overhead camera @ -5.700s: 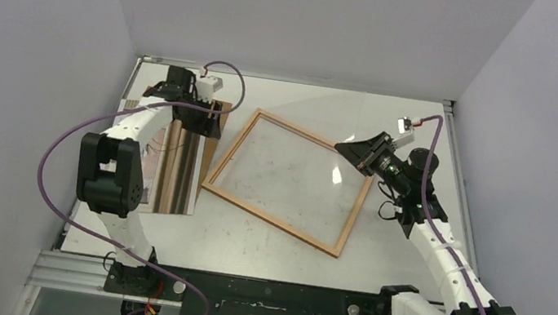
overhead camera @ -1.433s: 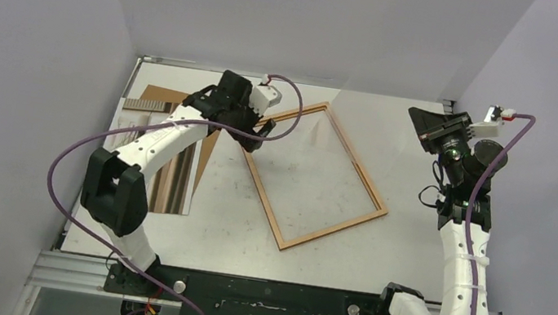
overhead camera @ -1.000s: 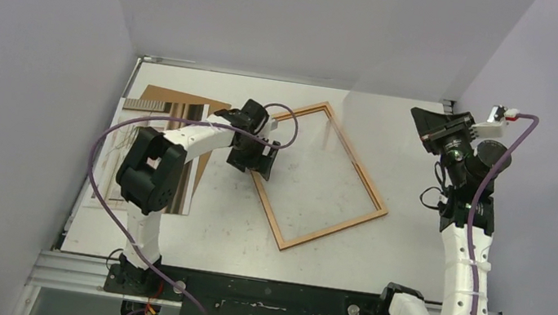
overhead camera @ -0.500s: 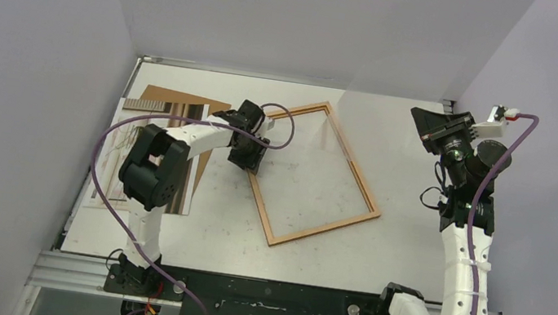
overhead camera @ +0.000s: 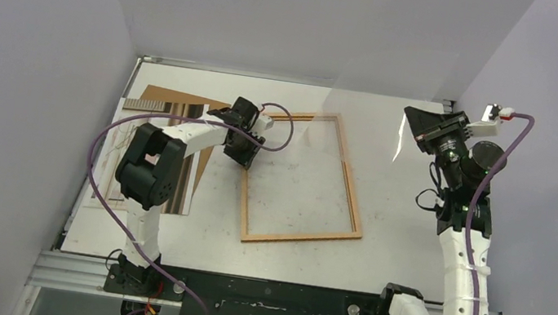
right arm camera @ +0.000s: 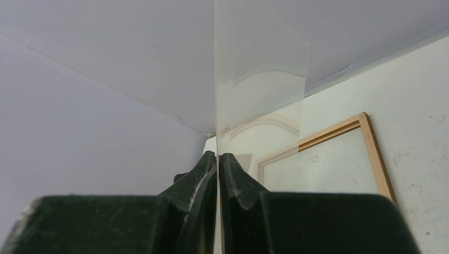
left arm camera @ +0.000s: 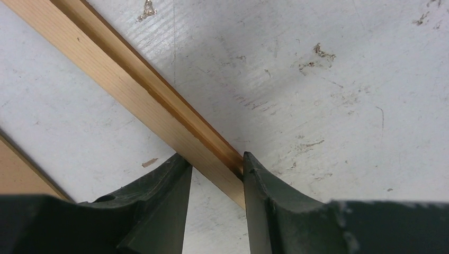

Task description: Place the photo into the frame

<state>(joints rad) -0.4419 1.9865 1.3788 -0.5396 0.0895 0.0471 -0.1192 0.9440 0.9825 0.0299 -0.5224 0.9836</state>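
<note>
Photo (overhead camera: 180,181) lies flat at left side of table (overhead camera: 207,238), brown backing board (overhead camera: 173,97) showing at its far end. It is not yet in frame (overhead camera: 297,237). L gripper (left arm camera: 214,164) pinches frame's left rail, one finger each side, prob. to square frame up for loading. Clear pane (right arm camera: 259,79) is out of frame, upright, clamped edge-on between shut fingers of R gripper (right arm camera: 218,159), prob. to keep opening free. Top view gives layout only. L wrist view alone shows rail contact. R wrist view confirms pane, faint from above.
</note>
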